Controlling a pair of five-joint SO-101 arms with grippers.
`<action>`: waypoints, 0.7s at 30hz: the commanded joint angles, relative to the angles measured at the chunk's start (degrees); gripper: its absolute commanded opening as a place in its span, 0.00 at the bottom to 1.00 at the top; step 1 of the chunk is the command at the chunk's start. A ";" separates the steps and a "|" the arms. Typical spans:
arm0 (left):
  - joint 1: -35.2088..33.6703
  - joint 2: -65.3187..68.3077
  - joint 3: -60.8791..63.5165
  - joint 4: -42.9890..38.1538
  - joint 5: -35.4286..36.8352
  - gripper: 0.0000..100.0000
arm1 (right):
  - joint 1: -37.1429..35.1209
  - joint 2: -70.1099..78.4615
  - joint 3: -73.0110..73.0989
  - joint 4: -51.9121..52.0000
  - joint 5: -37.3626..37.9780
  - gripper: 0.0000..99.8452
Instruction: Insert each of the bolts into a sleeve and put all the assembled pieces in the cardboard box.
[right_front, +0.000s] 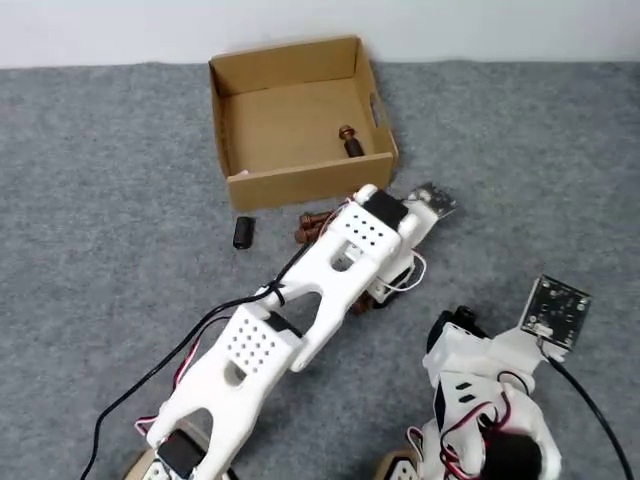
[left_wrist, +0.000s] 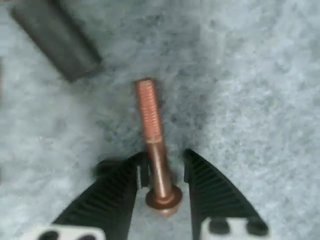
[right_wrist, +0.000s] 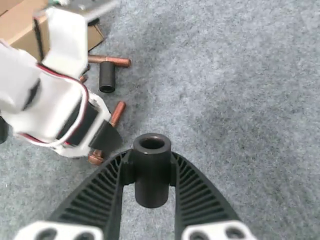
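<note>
My left gripper (left_wrist: 161, 167) stands open low over the carpet, its fingers on either side of a copper bolt (left_wrist: 153, 135) that lies between them, head toward the wrist. From the right wrist view that bolt (right_wrist: 116, 114) rests on the carpet under the left arm (right_wrist: 55, 105). My right gripper (right_wrist: 150, 167) is shut on a black sleeve (right_wrist: 151, 170), held upright with its bore showing. The cardboard box (right_front: 300, 180) holds one assembled piece (right_front: 349, 142). Another black sleeve (right_front: 243, 232) and loose bolts (right_front: 312, 225) lie in front of the box.
A further sleeve (right_wrist: 107, 76) and a bolt (right_wrist: 112, 61) lie by the box corner (right_wrist: 20, 25). A dark sleeve (left_wrist: 55, 42) sits beyond the bolt's tip. The right arm (right_front: 480, 370) stands at the near right on grey carpet (right_front: 100, 200).
</note>
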 joint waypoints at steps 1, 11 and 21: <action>0.70 0.44 -2.33 1.93 -0.44 0.14 | 0.48 -0.13 -0.26 -1.36 0.62 0.01; 1.32 0.70 -2.33 1.93 -0.44 0.06 | 0.48 -0.13 -0.26 -1.36 0.53 0.01; 1.14 -8.09 -2.42 1.93 -0.35 0.01 | 0.31 -0.13 -0.26 -1.36 0.53 0.01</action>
